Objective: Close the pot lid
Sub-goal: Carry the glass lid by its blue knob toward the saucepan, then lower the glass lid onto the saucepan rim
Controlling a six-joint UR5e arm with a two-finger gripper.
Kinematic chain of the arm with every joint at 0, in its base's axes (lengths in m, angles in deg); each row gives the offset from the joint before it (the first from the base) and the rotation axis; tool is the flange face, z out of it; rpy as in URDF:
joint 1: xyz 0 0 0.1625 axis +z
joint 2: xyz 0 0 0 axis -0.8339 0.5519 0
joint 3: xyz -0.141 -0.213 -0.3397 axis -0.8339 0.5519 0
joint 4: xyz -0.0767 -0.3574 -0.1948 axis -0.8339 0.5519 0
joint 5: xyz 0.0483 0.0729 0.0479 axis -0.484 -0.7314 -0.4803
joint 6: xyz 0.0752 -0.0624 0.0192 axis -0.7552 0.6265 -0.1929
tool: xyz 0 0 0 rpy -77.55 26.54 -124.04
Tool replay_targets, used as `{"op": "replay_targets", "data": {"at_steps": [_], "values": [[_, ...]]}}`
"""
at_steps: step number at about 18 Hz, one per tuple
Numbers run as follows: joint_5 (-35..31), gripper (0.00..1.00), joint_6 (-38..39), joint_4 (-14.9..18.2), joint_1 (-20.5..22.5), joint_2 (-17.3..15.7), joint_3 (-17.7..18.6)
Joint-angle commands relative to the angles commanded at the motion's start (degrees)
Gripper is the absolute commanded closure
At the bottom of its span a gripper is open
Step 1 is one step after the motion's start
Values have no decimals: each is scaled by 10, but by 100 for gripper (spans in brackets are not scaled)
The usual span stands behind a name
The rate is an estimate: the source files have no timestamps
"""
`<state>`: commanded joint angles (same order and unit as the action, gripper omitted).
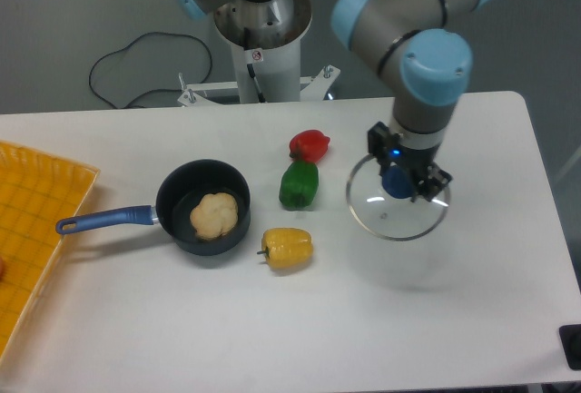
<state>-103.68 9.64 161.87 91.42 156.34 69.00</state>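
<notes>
The hand point(400, 181) is clenched on the blue knob point(396, 182) of the glass lid point(396, 204), its two fingers pressed to either side of the knob, and the lid hangs beneath it, lifted off the white surface point(436, 320), with a faint shadow lying below and a little toward the camera. The lid looks roughly level (a slight tilt cannot be ruled out from this single view). Out from the hand toward the left of the picture lie three bell peppers: the green pepper point(299, 184) is the nearest, just beside the lid's rim in the picture, the red pepper point(310, 145) sits behind it, and the yellow pepper point(288, 248) lies in front. Beyond them stands the pot point(203, 206), open, with a pale lump of food point(214, 215) inside, and its long blue handle point(104, 221) points away from the hand toward the yellow tray point(36, 221) at the surface's edge. So the pot lies well apart from the lid, straight across to picture-left, with the peppers between. The coming move is, by my judgement, a sideways carry over the peppers, high enough to clear them, then a centred descent onto the pot's rim.
</notes>
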Motion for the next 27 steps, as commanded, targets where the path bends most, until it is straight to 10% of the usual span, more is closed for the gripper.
{"op": "replay_targets", "data": {"at_steps": [27], "values": [[25, 58, 168, -53, -193, -41, 106]]}}
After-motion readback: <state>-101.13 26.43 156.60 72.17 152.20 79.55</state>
